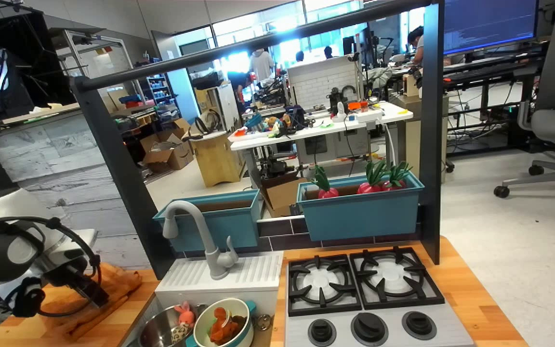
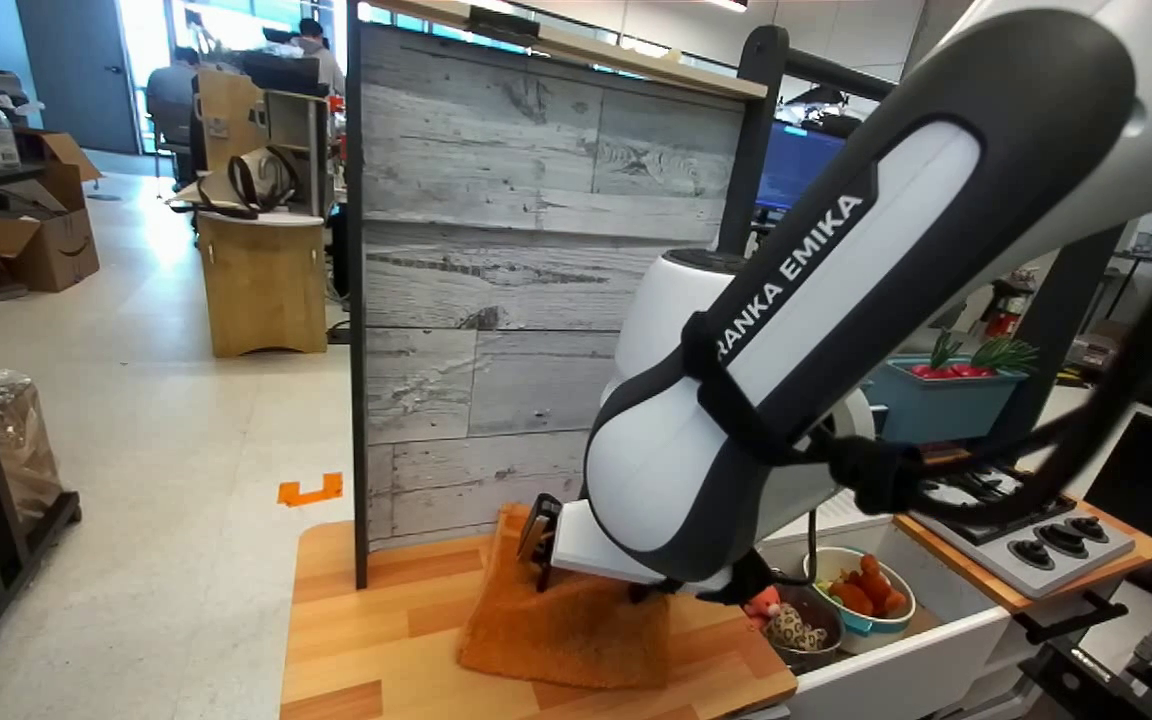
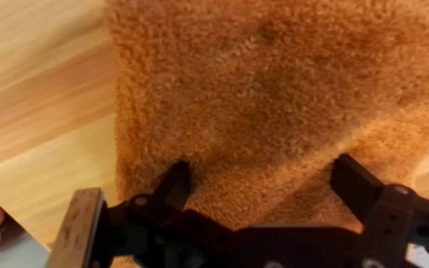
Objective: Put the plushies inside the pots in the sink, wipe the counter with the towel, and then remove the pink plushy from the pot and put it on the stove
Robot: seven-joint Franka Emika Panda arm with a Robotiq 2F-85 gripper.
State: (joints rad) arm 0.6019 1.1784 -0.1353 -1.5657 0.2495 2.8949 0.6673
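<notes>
The orange towel [image 2: 566,640] lies rumpled on the wooden counter [image 2: 406,600]. Over it, in the wrist view, my gripper [image 3: 263,160] points down with its fingers wide apart; only towel fabric shows between them, and whether the tips touch it I cannot tell. In the sink [image 1: 264,300] stand two pots. The grey metal pot [image 1: 154,332] holds the pink plushy [image 1: 186,315] and a spotted plushy [image 1: 179,332]. Inside the white pot [image 2: 871,628] sit an orange-brown plushy [image 1: 224,330] and something green, partly hidden. The stove [image 1: 306,323] is right of the sink in an exterior view.
A grey faucet [image 1: 205,231] rises behind the basin. Black grates [image 1: 323,282] and knobs [image 1: 369,328] top the cooktop. Teal planters [image 1: 362,214] hang along the back. A grey wood-look panel [image 2: 496,280] stands upright at the counter's edge, close to the arm.
</notes>
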